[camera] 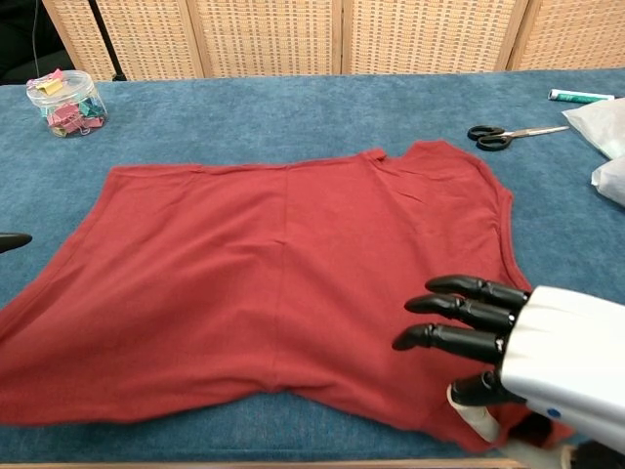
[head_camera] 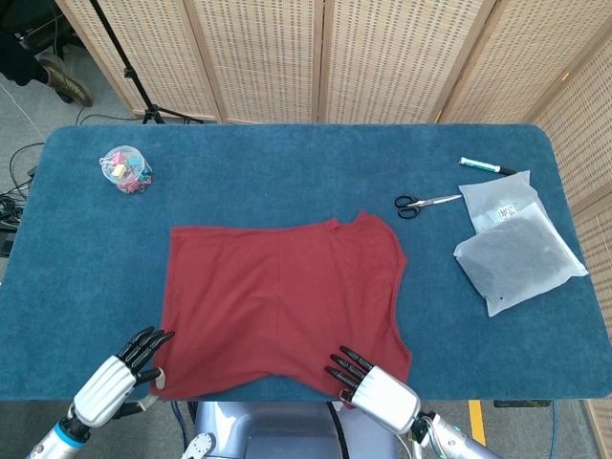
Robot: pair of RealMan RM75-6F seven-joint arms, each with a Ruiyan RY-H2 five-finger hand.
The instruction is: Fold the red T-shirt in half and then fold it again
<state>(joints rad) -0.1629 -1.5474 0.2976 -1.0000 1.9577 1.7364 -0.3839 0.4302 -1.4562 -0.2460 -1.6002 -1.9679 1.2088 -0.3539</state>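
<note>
The red T-shirt (head_camera: pixel 277 296) lies flat on the blue table (head_camera: pixel 287 163), its near hem pulled close to the front edge. My left hand (head_camera: pixel 110 381) pinches the shirt's near left corner; in the chest view only one dark fingertip of the left hand (camera: pixel 12 240) shows at the frame edge. My right hand (head_camera: pixel 378 394) holds the near right corner, with the hem caught under its thumb. In the chest view the right hand (camera: pixel 532 366) hovers over the T-shirt (camera: pixel 273 283) with its upper fingers spread.
A clear jar of clips (head_camera: pixel 125 169) stands at the far left. Scissors (head_camera: pixel 426 203), a marker (head_camera: pixel 486 166) and two plastic bags (head_camera: pixel 516 253) lie at the right. Wicker screens stand behind the table.
</note>
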